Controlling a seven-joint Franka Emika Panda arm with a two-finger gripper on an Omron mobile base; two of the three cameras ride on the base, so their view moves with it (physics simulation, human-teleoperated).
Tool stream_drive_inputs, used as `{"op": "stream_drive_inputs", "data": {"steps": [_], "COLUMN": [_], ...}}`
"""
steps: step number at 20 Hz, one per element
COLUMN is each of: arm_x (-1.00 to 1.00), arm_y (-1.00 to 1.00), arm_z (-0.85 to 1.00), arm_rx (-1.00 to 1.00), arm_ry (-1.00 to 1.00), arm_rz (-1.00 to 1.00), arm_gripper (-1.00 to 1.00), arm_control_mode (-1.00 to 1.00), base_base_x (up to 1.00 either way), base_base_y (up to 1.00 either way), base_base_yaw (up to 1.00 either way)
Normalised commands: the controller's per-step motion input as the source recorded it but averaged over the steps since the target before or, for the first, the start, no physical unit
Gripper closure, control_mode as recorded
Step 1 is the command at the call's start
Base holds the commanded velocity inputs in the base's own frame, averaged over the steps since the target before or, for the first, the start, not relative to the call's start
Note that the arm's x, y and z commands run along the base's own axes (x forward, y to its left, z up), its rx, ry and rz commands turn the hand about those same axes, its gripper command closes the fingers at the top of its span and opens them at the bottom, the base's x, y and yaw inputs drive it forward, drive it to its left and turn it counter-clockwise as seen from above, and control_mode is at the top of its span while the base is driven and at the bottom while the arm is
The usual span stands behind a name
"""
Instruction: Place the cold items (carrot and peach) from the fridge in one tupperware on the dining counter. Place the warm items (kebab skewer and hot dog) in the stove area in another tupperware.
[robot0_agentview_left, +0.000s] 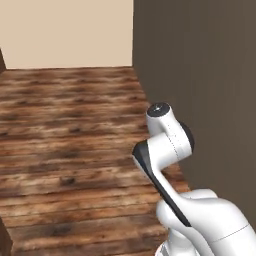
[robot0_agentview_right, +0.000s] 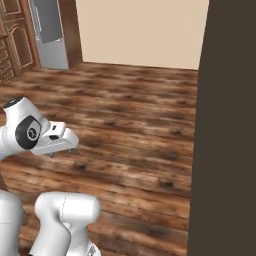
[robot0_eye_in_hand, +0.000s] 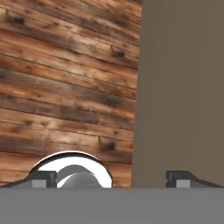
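Wooden floor (robot0_agentview_left: 70, 145) of dark brown planks covers most of what the base cameras see, and it runs back to a plain beige wall (robot0_agentview_left: 67, 32) at the far side of the room. A tall dark grey-brown panel (robot0_agentview_left: 200, 85) stands upright on the right side in both base views, and its flat face reaches from the floor to the top of the picture. In the right base view a grey door-like panel (robot0_agentview_right: 49, 32) in a brown wooden frame stands at the far left, with carved wooden cabinet fronts (robot0_agentview_right: 12, 42) just beside it. The white arm (robot0_agentview_left: 167, 142) is folded close to the dark panel in the left base view; in the right base view its hand (robot0_agentview_right: 52, 140) points down, above the floor. The end effector (robot0_eye_in_hand: 111, 179) is seen in the hand view, where its two dark fingertips (robot0_eye_in_hand: 41, 178) stand wide apart at the bottom, one over the planks and one in front of the dark panel, and nothing is between them. The carrot, the peach, the kebab skewer, the hot dog and the tupperware cannot be located in these pictures, so I cannot tell where they are.
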Motion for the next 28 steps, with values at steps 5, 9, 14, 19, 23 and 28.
{"op": "stream_drive_inputs", "data": {"steps": [5,9,14,19,23,28], "arm_x": [0.0,0.0,0.0,0.0,0.0,0.0], "arm_y": [0.0,0.0,0.0,0.0,0.0,0.0], "arm_z": [0.0,0.0,0.0,0.0,0.0,0.0], "arm_rx": [0.0,0.0,0.0,0.0,0.0,0.0], "arm_ry": [0.0,0.0,0.0,0.0,0.0,0.0], "arm_rz": [0.0,0.0,0.0,0.0,0.0,0.0], "arm_gripper": [-1.0,-1.0,-1.0,-1.0,-1.0,-1.0], "arm_control_mode": [1.0,1.0,1.0,1.0,1.0,1.0], "base_base_x": [1.0,1.0,1.0,1.0,1.0,1.0], "base_base_y": [0.0,0.0,0.0,0.0,0.16,0.37], "base_base_yaw": [0.39,0.37,0.32,0.27,0.15,0.07]}}
